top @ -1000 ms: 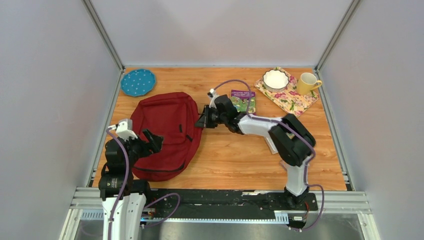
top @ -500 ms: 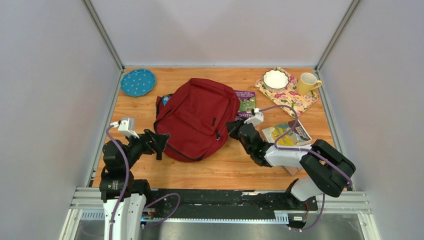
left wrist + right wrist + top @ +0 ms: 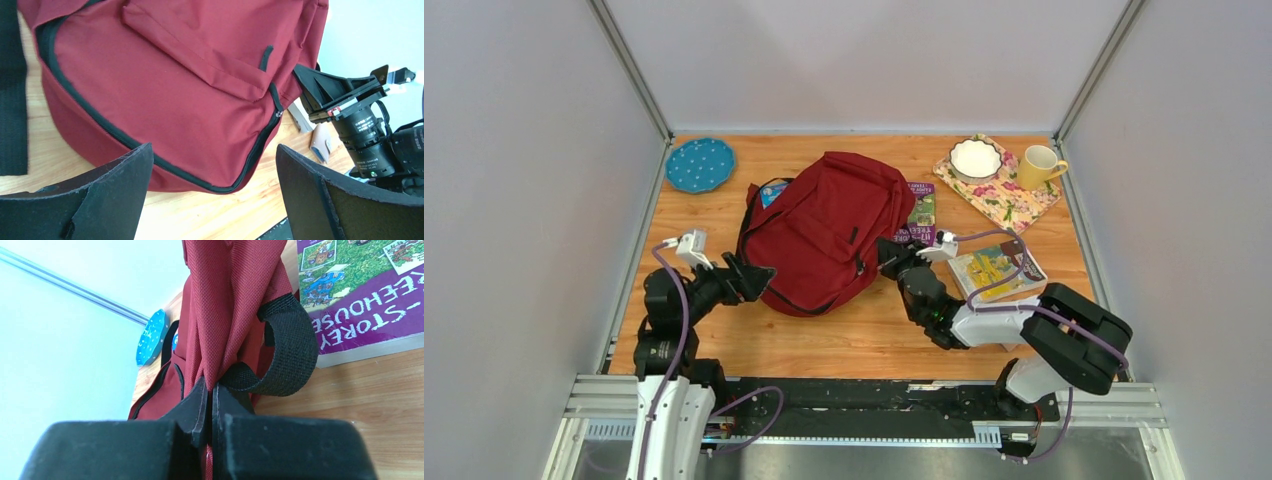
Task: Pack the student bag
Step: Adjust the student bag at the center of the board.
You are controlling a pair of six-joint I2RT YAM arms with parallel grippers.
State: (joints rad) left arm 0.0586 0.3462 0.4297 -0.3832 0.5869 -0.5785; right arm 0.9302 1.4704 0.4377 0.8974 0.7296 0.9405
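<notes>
Left arm reaches forward, left claw (image 3: 752,280) gaping wide; right arm folds inward, right claw (image 3: 888,252) pinched on dark red fabric backpack (image 3: 824,230).

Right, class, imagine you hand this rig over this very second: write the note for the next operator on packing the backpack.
Left gripper: jaws wide open, empty, pointed at the backpack's near left side.
Right gripper: jaws shut on the backpack's red fabric, beside its black carry loop.
The backpack lies mid-table, partly hiding the purple book. A second book lies to its right, by the right arm.
Done: backpack gripped. The main zip is open at the far left end, and a blue book is seen packed.
Left: put the other books in, close it.
</notes>
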